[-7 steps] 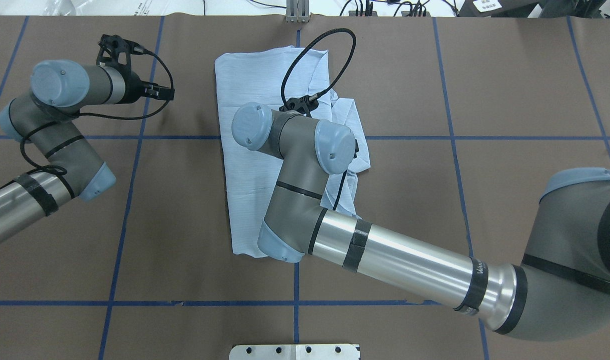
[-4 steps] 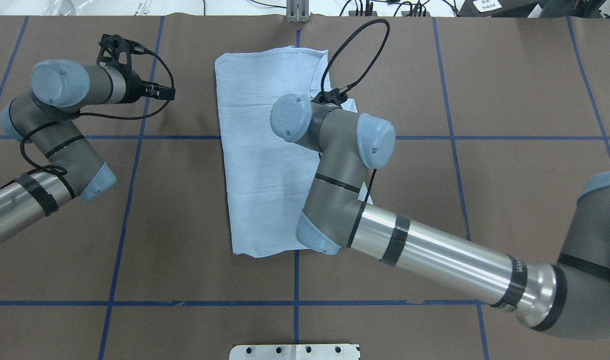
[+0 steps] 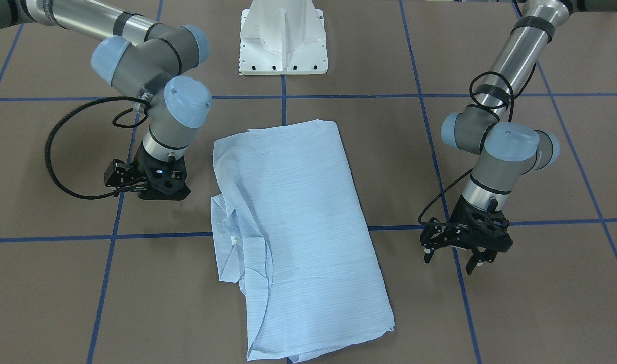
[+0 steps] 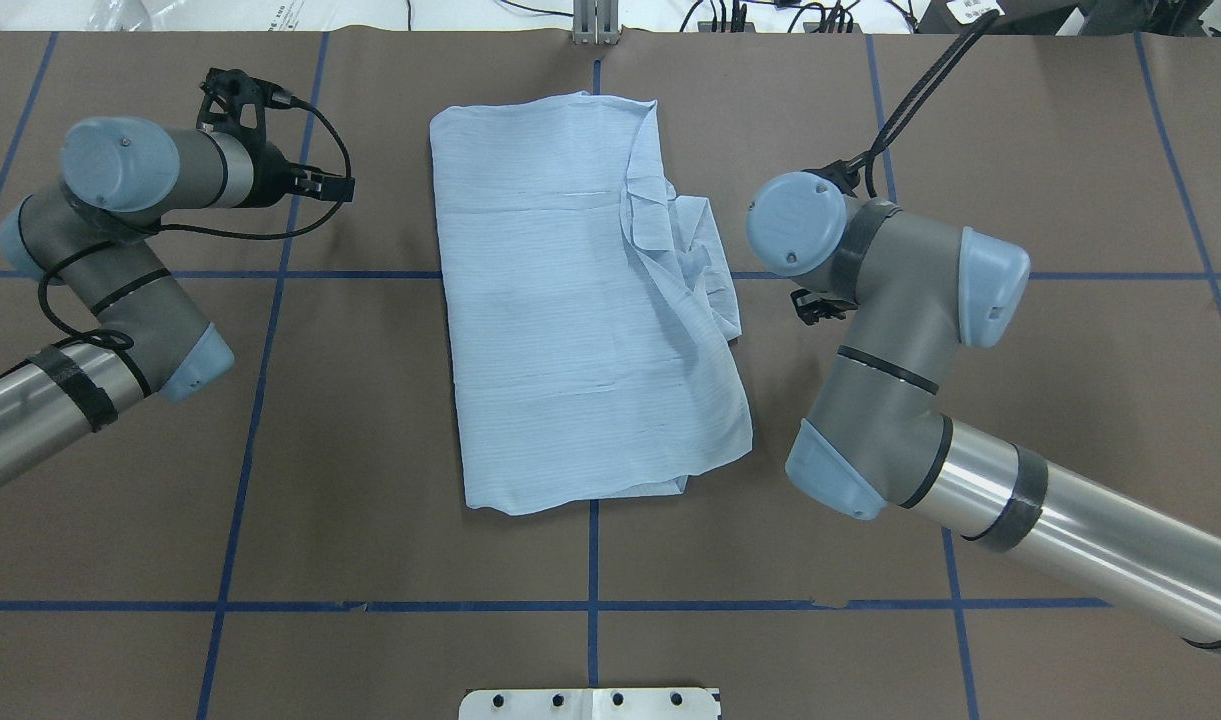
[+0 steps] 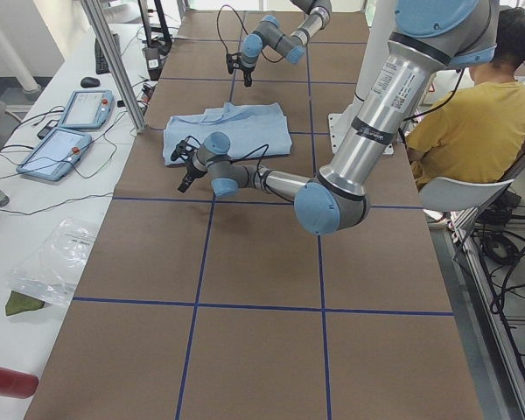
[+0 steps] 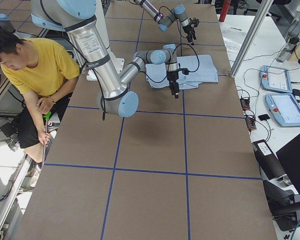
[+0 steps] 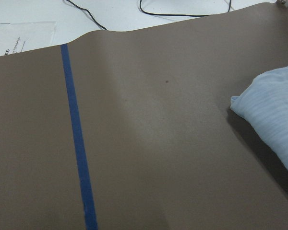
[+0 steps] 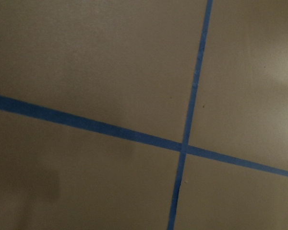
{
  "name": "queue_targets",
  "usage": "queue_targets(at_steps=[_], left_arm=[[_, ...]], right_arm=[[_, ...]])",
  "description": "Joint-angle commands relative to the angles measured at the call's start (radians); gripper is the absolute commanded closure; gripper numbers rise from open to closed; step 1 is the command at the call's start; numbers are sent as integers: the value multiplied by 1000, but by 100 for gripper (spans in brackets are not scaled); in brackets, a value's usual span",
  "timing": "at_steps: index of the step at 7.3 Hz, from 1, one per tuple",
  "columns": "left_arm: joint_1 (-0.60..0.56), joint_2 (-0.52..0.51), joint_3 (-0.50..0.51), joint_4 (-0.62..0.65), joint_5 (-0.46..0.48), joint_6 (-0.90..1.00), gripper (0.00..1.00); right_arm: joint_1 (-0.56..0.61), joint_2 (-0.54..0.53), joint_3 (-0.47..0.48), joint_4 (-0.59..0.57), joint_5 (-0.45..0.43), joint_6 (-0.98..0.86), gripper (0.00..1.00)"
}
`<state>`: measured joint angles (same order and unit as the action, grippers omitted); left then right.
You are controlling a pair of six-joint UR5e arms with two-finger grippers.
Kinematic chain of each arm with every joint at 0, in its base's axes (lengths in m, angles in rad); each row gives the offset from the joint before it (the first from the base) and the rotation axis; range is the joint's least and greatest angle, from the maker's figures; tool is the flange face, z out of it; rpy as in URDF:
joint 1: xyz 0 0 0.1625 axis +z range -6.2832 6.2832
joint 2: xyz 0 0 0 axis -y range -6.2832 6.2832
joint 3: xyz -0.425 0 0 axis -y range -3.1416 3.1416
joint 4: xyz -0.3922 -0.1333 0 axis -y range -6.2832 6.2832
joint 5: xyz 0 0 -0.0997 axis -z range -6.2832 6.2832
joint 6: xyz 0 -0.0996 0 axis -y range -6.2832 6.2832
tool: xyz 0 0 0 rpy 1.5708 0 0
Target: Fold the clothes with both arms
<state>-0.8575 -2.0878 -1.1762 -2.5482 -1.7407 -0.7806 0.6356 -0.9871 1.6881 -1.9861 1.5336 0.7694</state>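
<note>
The light-blue striped shirt (image 4: 560, 320) lies folded into a long rectangle at mid-table, with a rumpled sleeve and collar bunch along its right edge (image 4: 695, 260). It also shows in the front view (image 3: 298, 217), and one corner shows in the left wrist view (image 7: 273, 115). My right gripper (image 3: 154, 192) hangs low over bare table beside the shirt, touching no cloth; its jaws look spread and empty. In the overhead view it is mostly hidden under its wrist (image 4: 815, 305). My left gripper (image 3: 449, 260) is open and empty, well clear of the shirt's other side (image 4: 320, 185).
The brown table cover has a grid of blue tape lines (image 4: 592, 605). The white pedestal base (image 3: 283, 38) stands at the robot's side. Beyond the far edge are cables, and a metal post (image 4: 595, 20) stands there. An operator in yellow (image 5: 459, 114) sits beside the table.
My right arm has swung right, off the shirt and out over bare table, uncovering the folded shirt. The left arm has not moved.
</note>
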Motion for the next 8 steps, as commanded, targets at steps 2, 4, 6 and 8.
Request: queue_targets(at_steps=[2,4,6,8], left_arm=[[2,12,-22,2,-31,-18,0],[0,34,-42,2,-36,-22,0],[0,57,-57,2,-36,-37,0],[0,80,-76,2,-36,-39,0]], right_arm=[[12,123,20,123,107,150,0],[-10,360,-324,252,108,322,0],[-43,494,-543,296,100,389,0],[-59,492,-594,285,94,305,0]])
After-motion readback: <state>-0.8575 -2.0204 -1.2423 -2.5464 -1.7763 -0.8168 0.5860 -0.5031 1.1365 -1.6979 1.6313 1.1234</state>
